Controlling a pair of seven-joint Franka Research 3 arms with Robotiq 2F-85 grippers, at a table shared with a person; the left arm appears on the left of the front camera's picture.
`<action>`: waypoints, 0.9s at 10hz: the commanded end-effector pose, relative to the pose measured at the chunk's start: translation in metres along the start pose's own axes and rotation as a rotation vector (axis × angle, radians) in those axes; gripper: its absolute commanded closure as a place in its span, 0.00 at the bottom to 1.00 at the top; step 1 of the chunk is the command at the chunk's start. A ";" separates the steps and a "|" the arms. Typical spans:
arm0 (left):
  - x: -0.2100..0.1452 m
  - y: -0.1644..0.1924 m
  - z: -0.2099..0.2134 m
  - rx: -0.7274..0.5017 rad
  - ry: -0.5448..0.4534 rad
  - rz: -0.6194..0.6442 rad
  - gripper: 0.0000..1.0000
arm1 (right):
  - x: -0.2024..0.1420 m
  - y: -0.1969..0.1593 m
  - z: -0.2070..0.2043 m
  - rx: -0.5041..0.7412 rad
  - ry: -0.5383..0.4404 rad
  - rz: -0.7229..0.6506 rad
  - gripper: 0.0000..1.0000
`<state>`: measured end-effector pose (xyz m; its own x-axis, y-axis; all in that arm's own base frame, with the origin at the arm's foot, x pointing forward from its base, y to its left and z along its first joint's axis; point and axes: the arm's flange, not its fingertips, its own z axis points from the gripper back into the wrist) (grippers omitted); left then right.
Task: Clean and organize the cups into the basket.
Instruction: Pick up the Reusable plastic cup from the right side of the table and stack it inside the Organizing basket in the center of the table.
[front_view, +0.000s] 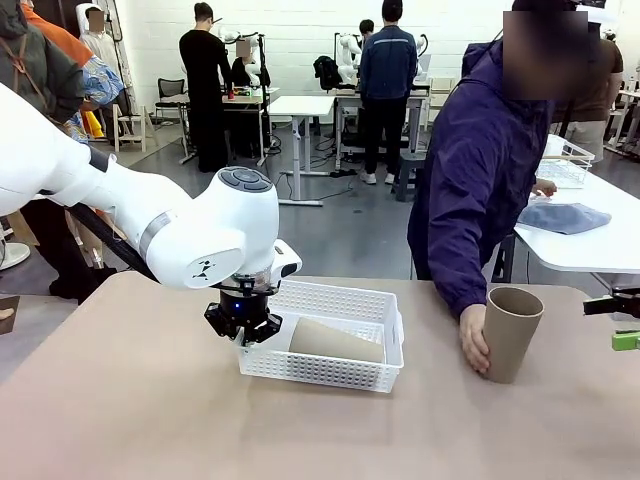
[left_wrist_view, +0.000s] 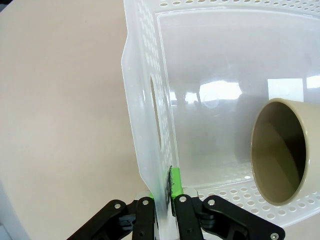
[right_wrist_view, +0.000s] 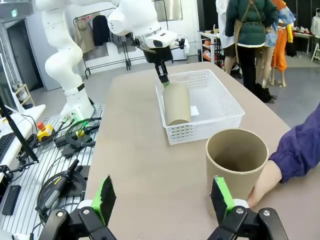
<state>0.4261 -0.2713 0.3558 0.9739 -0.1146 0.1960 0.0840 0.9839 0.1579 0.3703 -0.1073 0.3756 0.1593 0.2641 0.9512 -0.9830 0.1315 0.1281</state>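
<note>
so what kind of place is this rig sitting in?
Probably a robotics lab or workshop: white work tables in the open room behind, loose cables by the arm's base, and what looks like a yellow emergency-stop box.

A robotics lab: in the front view, white worktables (front_view: 300, 105) stand at twelve o'clock with people (front_view: 387, 60) working at them on a grey floor (front_view: 330, 225). In the right wrist view, at nine o'clock, lie cables (right_wrist_view: 82, 132) and what looks like an emergency-stop box (right_wrist_view: 44, 131).
</note>
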 end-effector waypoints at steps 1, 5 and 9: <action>-0.003 -0.001 -0.002 0.009 -0.001 -0.008 1.00 | -0.002 0.002 0.000 0.010 -0.004 0.001 0.00; -0.003 -0.001 -0.002 0.009 -0.001 -0.008 1.00 | -0.002 0.002 0.000 0.010 -0.004 0.001 0.00; -0.003 -0.001 -0.002 0.009 -0.001 -0.008 1.00 | -0.002 0.002 0.000 0.010 -0.004 0.001 0.00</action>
<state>0.4261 -0.2713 0.3558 0.9739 -0.1146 0.1960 0.0840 0.9839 0.1579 0.3702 -0.1073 0.3756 0.1594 0.2635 0.9514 -0.9830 0.1312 0.1283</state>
